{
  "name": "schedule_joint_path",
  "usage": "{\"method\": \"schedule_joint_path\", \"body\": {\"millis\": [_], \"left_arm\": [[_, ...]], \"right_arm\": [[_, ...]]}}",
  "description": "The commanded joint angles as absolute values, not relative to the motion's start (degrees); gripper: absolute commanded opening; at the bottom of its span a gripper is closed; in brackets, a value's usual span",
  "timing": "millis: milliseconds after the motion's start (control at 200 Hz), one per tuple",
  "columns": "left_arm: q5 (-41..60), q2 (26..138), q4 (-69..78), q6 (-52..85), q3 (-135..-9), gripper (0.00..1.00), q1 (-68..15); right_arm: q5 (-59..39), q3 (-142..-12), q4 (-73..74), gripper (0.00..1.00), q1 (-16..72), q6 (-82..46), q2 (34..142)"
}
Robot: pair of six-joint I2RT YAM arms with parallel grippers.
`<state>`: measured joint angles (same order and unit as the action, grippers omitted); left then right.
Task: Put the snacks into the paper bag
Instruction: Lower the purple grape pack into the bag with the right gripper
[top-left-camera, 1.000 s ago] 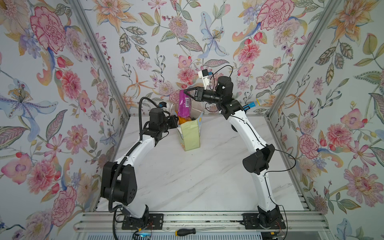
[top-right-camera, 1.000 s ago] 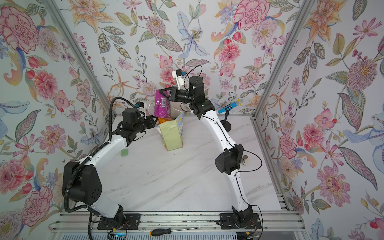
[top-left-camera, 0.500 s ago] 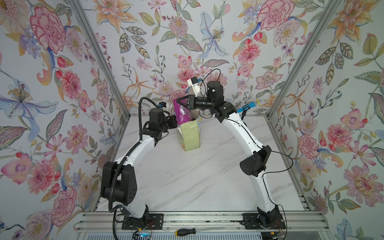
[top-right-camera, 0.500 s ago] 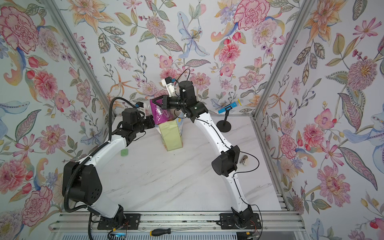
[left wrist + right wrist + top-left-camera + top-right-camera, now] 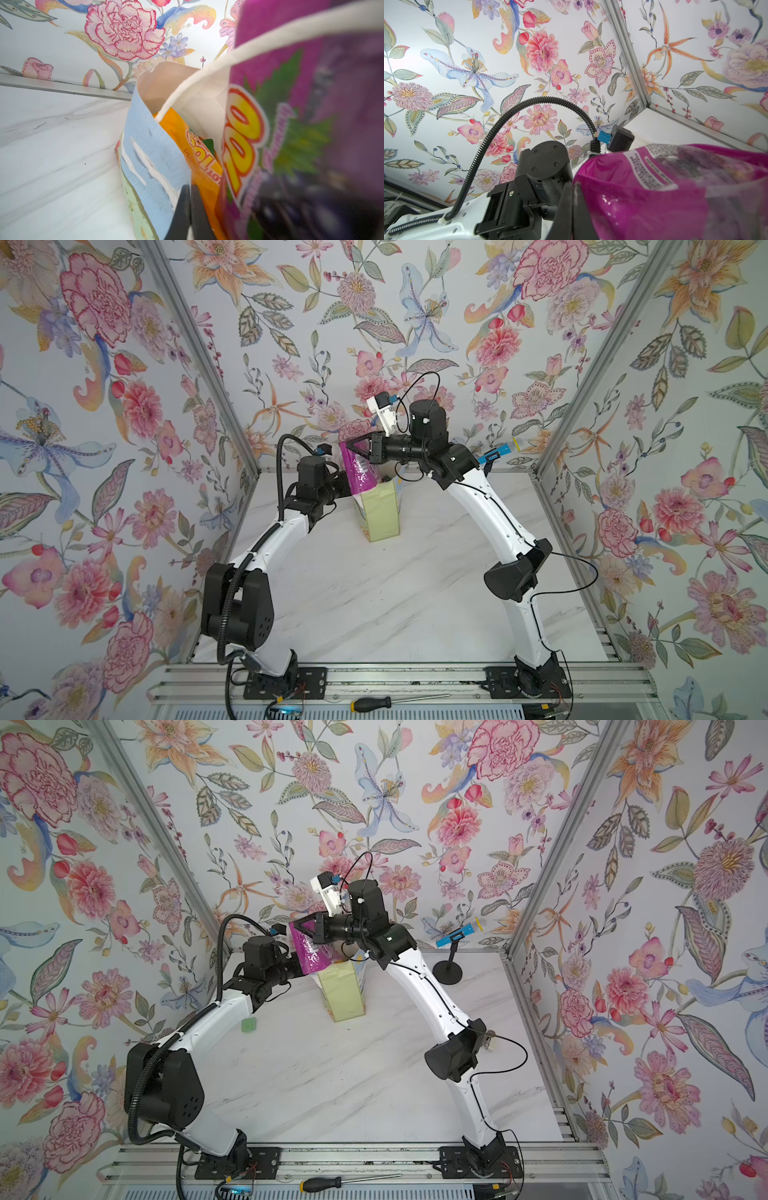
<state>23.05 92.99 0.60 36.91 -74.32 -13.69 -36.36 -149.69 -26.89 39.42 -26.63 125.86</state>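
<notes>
1. Right claw (image 5: 353, 446) is pressed together on the top edge of the purple packet (image 5: 360, 472). The packet hangs tilted beneath it, and the right wrist view confirms the pinch.
2. Change noted: within the last second this claw has carried the packet toward 9 o'clock and somewhat lower. The packet previously hung higher over the mouth of the paper bag (image 5: 380, 510). Its lower end now sits at that mouth, on the 8 o'clock side.
3. Left claw (image 5: 188, 199) is pressed together, apparently on the bag's rim beside the blue-printed face, and has not shifted.
4. The bag stands upright toward 12 o'clock on the table (image 5: 374, 605), where it stood a second ago. An orange packet (image 5: 199, 158) already lies inside it.
5. In the left wrist view, a white handle (image 5: 270, 35) crosses in front of the purple packet. Judgement: it could snag the packet on the way down.
6. Judgement: insertion has begun but is not complete. Most of the packet is above the rim, so it needs to go lower before release.
7. A small green object (image 5: 248, 1025) lies on the table at the bag's 8 o'clock. It is too small to identify.
</notes>
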Motion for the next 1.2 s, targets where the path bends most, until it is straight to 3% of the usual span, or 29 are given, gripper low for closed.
{"method": "schedule_joint_path", "body": {"millis": [0, 640, 811, 971, 1196], "left_arm": [[25.1, 90.5, 4.0, 36.9, -73.9, 0.00, -13.5], [24.9, 90.0, 2.9, 36.7, -75.4, 0.00, -13.5], [25.4, 90.0, 3.3, 37.2, -75.5, 0.00, -13.4], [25.3, 90.0, 2.9, 37.0, -75.7, 0.00, -13.4], [25.3, 90.0, 3.1, 37.0, -75.9, 0.00, -13.6]], "right_arm": [[-35.1, -149.7, -24.6, 0.00, 37.5, -28.8, 124.4], [-26.0, -149.5, -28.9, 0.00, 28.7, -31.3, 134.6], [-24.4, -149.5, -31.8, 0.13, 29.3, -29.1, 135.5], [-22.1, -150.4, -32.3, 0.36, 30.4, -26.4, 132.2], [-20.1, -150.0, -32.1, 0.43, 33.0, -22.1, 125.3]]}}
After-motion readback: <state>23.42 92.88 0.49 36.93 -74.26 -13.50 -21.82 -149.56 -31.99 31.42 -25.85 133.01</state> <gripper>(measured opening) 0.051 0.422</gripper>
